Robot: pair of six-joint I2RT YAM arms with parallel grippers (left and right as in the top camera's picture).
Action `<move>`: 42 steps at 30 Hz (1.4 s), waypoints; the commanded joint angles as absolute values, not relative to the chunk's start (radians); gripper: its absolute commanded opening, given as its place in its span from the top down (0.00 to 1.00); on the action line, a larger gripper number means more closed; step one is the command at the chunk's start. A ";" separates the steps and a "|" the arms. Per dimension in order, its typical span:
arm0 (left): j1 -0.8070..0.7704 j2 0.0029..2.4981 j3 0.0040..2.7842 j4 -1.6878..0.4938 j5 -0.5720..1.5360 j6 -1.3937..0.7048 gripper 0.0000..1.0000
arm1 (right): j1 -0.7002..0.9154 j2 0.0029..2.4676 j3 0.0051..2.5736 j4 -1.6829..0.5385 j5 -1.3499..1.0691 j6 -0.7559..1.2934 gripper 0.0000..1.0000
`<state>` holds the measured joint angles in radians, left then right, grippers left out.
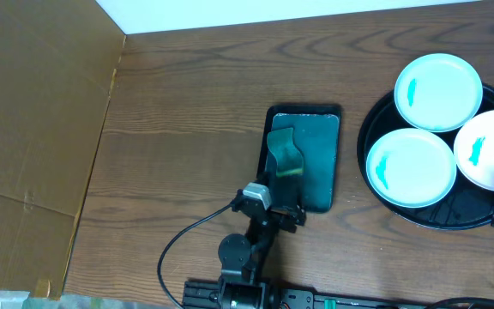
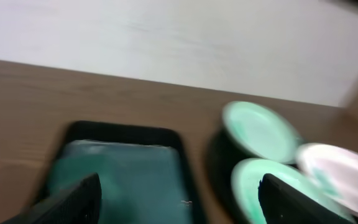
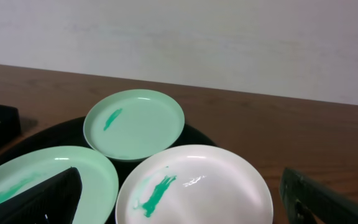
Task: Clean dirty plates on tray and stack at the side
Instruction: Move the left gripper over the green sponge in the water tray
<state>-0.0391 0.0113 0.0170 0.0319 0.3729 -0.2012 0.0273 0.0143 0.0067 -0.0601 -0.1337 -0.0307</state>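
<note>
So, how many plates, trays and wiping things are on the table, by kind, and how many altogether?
Pale green and white plates, each with a turquoise smear: 3
Round black tray: 1
Rectangular dark teal tray: 1
Grey-green sponge or cloth: 1
Total: 6

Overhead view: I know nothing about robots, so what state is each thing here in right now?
Far plate: dirty, turquoise smear, on the round tray.
Left plate: dirty, smeared, on the round tray.
Right plate: dirty, smeared, on the round tray.
Round tray: holding all three plates.
Green cleaning pad: lying unused on the rectangular tray.
Left gripper: open, empty.
Right gripper: open, empty.
</note>
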 commanded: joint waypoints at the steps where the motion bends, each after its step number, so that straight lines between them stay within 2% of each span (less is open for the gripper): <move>1: -0.035 0.004 0.004 0.131 0.579 -0.249 0.19 | 0.021 0.009 0.006 -0.064 -0.128 -0.039 0.01; 5: -0.034 0.006 0.020 0.368 0.570 -0.248 0.19 | 0.021 0.009 0.006 -0.064 -0.128 -0.039 0.01; 9: -0.034 0.069 0.137 0.348 0.506 -0.215 0.19 | 0.021 0.009 0.006 -0.064 -0.128 -0.039 0.01; 13: -0.034 0.284 0.368 0.173 0.480 -0.115 0.19 | 0.021 0.009 0.006 -0.064 -0.128 -0.039 0.01; 20: -0.034 0.813 0.886 -0.356 0.515 -0.015 0.19 | 0.021 0.009 0.006 -0.064 -0.128 -0.039 0.01; 24: -0.034 0.992 0.984 -0.480 0.502 0.071 0.19 | 0.021 0.009 0.006 -0.064 -0.128 -0.039 0.01; 29: -0.034 1.199 1.136 -0.714 0.211 -0.113 0.19 | 0.021 0.009 0.006 -0.064 -0.128 -0.039 0.01; 30: -0.034 1.237 1.166 -0.762 0.194 -0.113 0.14 | 0.021 0.009 0.006 -0.064 -0.128 -0.039 0.01; 31: -0.034 1.268 1.186 -0.789 0.195 -0.112 0.02 | 0.021 0.009 0.006 -0.064 -0.128 -0.039 0.01; 35: -0.034 1.346 1.194 -0.824 0.280 -0.114 0.02 | 0.021 0.009 0.006 -0.064 -0.128 -0.039 0.01; 38: -0.034 1.396 1.194 -0.830 0.260 -0.115 0.02 | 0.021 0.009 0.006 -0.064 -0.128 -0.039 0.01; 42: -0.034 1.457 1.194 -0.809 0.096 -0.337 0.02 | 0.021 0.009 0.006 -0.064 -0.128 -0.039 0.01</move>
